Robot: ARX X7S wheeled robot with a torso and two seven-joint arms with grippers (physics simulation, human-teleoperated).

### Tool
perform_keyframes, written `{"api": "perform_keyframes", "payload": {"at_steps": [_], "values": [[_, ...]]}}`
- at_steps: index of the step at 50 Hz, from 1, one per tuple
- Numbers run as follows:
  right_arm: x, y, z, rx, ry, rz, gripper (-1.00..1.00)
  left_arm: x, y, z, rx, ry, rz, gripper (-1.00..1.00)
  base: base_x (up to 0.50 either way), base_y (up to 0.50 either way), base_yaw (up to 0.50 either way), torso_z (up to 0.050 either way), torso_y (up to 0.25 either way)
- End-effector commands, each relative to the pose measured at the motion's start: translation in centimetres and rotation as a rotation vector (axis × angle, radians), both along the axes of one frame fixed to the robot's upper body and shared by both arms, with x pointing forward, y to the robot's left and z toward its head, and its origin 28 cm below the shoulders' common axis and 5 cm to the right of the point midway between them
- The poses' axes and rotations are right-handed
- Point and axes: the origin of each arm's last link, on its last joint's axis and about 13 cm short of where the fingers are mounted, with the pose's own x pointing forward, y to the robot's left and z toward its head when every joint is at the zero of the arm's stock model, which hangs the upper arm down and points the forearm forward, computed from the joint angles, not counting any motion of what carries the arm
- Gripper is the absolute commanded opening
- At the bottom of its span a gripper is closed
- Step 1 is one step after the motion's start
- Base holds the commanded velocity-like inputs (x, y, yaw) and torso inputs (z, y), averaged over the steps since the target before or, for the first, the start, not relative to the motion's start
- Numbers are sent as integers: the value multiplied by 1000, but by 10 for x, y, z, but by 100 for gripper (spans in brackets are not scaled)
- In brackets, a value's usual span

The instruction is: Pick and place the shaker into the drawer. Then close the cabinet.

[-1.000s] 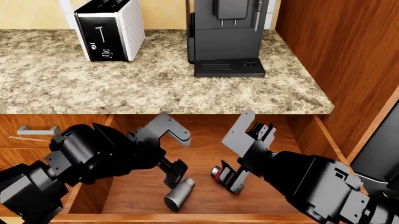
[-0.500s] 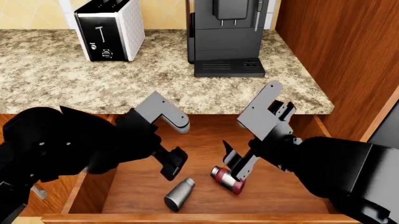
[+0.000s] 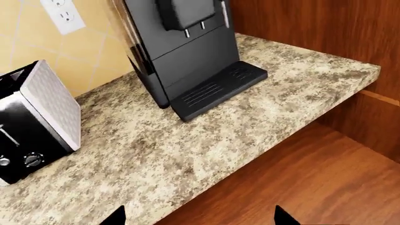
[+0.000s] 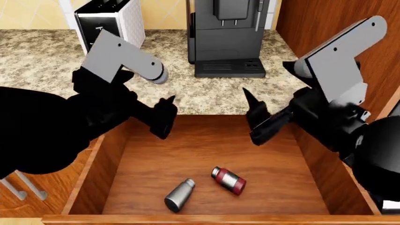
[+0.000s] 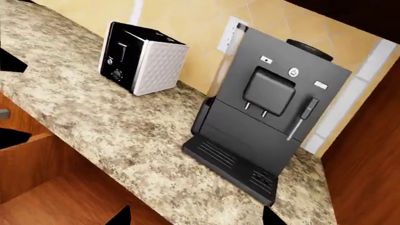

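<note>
While both shakers (image 4: 180, 195) lie in the drawer (image 4: 119, 154), the empty, spread end effectors (image 4: 166, 117) (image 4: 256, 124) above it could catch its walls during closing.

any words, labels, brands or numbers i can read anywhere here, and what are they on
No text can be read in any view.
Coffee machine: small white badges on its front, too small to make out.
Toaster: knobs and a lever on its black face, with no legible markings.
Gray shaker and red shaker, both lying in the drawer: no label visible.
Wall outlet: plain, no print.
</note>
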Motion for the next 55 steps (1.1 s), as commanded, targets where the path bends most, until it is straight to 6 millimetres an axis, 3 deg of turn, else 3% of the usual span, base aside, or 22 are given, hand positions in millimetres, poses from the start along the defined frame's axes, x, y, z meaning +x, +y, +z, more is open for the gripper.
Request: {"api": "perform_keyframes", "payload": {"at_steps": [1, 9, 25, 39, 55], "values": [[-20, -4, 23, 214, -111, -123, 100, -23, 9, 21, -121, -197, 144, 100, 0, 0, 0, 0, 0], [-32, -5, 29, 334, -169, -202, 100, -34, 15, 21, -159, -269, 236, 100, 0, 0, 0, 0, 0], [-48, -4, 13, 426, -185, -296, 100, -62, 17, 9, -247, -371, 328, 100, 0, 0, 0, 0, 0], [-52, -4, -7, 430, -149, -336, 100, -74, 20, -6, -272, -384, 384, 100, 0, 0, 0, 0, 0], [-55, -8, -16, 412, -159, -377, 100, -82, 25, -17, -258, -372, 436, 100, 0, 0, 0, 0, 0]]}}
